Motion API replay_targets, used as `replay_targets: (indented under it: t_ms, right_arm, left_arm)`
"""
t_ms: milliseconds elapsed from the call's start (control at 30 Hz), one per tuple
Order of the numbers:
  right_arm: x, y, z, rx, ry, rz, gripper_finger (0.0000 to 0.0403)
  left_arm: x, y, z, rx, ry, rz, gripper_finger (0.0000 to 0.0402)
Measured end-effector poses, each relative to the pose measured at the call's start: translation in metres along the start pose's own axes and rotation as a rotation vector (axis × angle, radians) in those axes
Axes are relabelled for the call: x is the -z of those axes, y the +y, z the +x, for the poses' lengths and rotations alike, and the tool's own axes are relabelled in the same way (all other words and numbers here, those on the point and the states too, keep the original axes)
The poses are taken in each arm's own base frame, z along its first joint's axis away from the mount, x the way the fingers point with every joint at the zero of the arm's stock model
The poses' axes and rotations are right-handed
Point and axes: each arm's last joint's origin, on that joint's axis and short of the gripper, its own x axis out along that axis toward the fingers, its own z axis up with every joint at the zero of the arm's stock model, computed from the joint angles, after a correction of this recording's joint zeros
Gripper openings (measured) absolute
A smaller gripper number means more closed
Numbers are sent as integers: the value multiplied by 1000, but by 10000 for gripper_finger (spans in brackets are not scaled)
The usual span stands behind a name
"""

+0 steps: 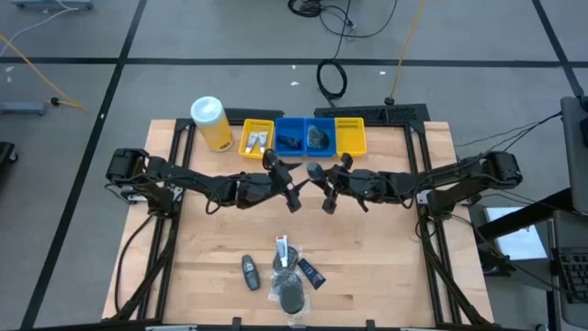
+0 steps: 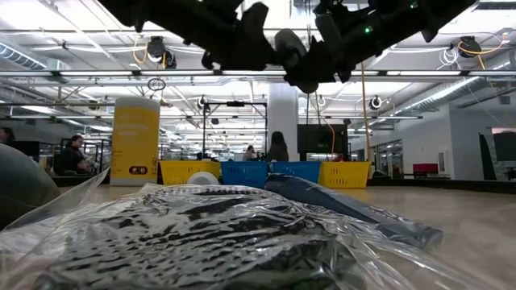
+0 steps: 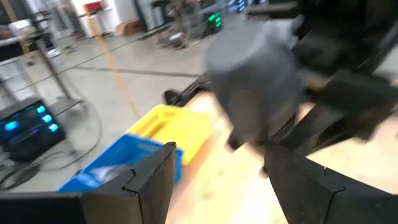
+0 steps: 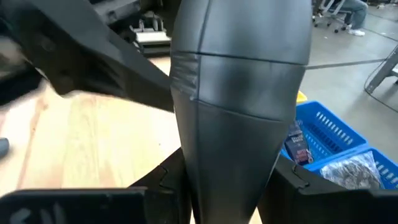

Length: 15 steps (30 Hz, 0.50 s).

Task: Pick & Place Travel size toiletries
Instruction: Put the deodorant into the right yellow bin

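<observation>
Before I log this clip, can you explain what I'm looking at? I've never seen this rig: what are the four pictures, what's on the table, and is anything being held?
This is a robot with two dark arms at a wooden table. One picture looks straight down, one looks level across the tabletop, and two come from cameras on the wrists.

The right gripper is shut on a dark grey oval bottle, which fills its wrist view. The left gripper sits open close beside it, above the table's middle.

At the far edge is a row of yellow and blue bins with a few items already inside, and a tall yellow canister beside them.

At the near edge lie more toiletries: another grey bottle, a white tube, a dark sachet and a black puff in clear wrap.
</observation>
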Motion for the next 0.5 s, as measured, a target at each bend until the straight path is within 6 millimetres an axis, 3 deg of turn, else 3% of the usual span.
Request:
replay_targets:
  t_ms: [300, 500]
  right_arm:
    - [-3, -23, 0, 68, 20, 17, 117]
    - [2, -44, 6, 144, 77, 44, 117]
  left_arm:
    - [2, 0, -1, -29, 19, -25, 243]
    - [3, -4, -2, 65, 30, -114, 243]
